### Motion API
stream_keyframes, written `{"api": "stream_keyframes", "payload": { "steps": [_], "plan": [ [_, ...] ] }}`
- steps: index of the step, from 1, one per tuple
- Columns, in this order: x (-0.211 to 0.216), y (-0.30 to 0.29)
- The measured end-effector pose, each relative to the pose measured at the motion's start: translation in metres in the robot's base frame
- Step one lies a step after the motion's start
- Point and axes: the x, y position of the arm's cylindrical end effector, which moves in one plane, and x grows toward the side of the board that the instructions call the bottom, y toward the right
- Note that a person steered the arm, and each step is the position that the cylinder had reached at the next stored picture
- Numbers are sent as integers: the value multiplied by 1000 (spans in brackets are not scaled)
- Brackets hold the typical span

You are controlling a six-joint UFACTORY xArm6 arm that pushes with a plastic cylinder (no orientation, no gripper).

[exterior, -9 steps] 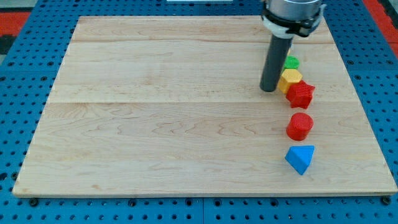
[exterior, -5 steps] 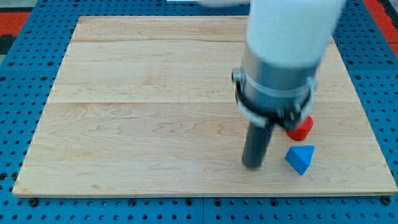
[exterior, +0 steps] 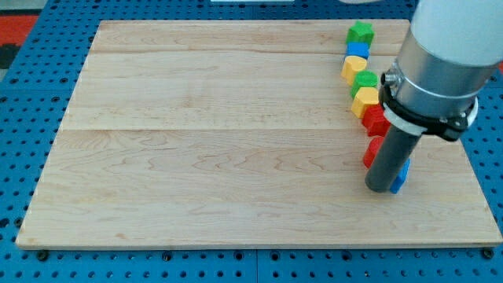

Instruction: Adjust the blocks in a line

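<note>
**Arm reaches in over the board's right side**

The robot's pale grey cylindrical arm enters from the view's top right corner, ringed by a dark collar with a white band. Below it the straight dark rod stands upright, and my tip (exterior: 383, 189) rests on the wooden board near its right edge, closer to the bottom edge than the top.

Pale wooden board (exterior: 204, 134) of glued planks, blue perforated table (exterior: 31, 157) around it, red strips at the top corners
</note>
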Motion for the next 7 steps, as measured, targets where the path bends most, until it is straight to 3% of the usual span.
{"api": "stream_keyframes", "payload": {
  "steps": [2, 3, 4, 5, 6, 7],
  "plan": [
    [-32, -37],
    [4, -99],
    [44, -1],
    [24, 112],
    [-47, 128],
    [-82, 108]
  ]
}}
